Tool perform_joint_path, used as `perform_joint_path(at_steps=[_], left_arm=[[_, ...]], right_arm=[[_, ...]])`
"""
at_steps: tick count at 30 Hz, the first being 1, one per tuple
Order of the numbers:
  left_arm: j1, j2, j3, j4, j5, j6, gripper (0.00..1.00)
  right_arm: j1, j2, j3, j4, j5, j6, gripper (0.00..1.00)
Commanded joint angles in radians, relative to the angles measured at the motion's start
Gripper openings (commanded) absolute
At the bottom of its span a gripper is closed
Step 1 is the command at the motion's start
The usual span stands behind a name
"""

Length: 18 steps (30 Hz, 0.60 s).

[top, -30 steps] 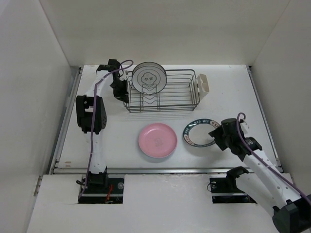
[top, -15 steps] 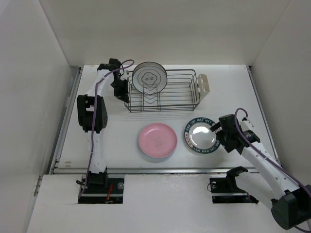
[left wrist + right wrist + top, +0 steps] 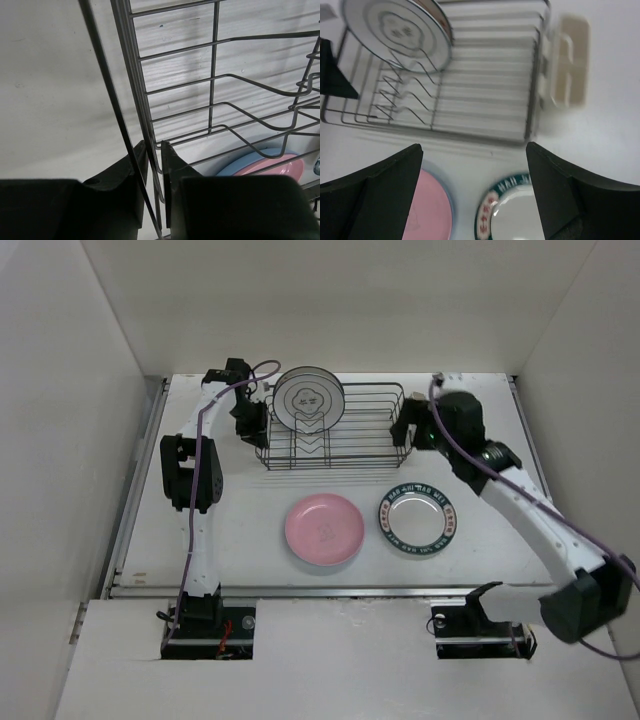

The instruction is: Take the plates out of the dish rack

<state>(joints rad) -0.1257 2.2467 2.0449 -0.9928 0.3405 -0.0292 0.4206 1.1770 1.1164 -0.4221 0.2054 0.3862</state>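
The dark wire dish rack (image 3: 340, 440) stands at the back of the table. One white plate with a dark rim and a centre pattern (image 3: 308, 400) stands upright in its left slots with another plate behind it, also in the right wrist view (image 3: 395, 30). The pink plate (image 3: 324, 530) lies flat on the blue plate (image 3: 245, 162), in front of the rack. The teal-lettered plate (image 3: 416, 520) lies flat to its right. My left gripper (image 3: 250, 425) is shut on the rack's left end wire (image 3: 152, 155). My right gripper (image 3: 408, 430) hangs open and empty above the rack's right end (image 3: 475, 150).
The cream plastic holder (image 3: 567, 60) is clipped to the rack's right end, under my right gripper. White walls enclose the table on the left, back and right. The table's near edge runs just in front of the plates lying flat.
My right gripper has let go of the teal-lettered plate on the table, risen and swung back to the rack's right end. The left gripper has not moved.
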Motion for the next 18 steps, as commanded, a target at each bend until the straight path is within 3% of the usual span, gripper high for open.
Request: perform_joint_path(at_steps=[1,5,6,8,11,18], left_arm=[[-0.014,-0.012,0.034,0.008,0.029,0.029,0.14],[-0.014,0.011,0.043,-0.012,0.029,0.038,0.08],[-0.014,0.02,0.043,-0.023,0.029,0.038,0.0],[-0.014,0.03,0.063,-0.033,0.029,0.038,0.0],[-0.014,0.039,0.075,-0.044,0.02,0.048,0.0],[-0.014,0.066,0.066,-0.053,-0.009,0.071,0.0]], right_arm=[[0.02,0.237,0.207,0.177,-0.272,-0.329,0.89],[0.043,0.592,0.564,0.119,-0.348,-0.394,0.72],[0.043,0.654,0.63,0.096,-0.362,-0.406,0.7],[0.052,0.804,0.788,0.095,-0.382,-0.415,0.66],[0.052,0.916,0.884,0.141,-0.393,-0.415,0.66],[0.052,1.013,0.91,0.29,-0.252,-0.406,0.65]])
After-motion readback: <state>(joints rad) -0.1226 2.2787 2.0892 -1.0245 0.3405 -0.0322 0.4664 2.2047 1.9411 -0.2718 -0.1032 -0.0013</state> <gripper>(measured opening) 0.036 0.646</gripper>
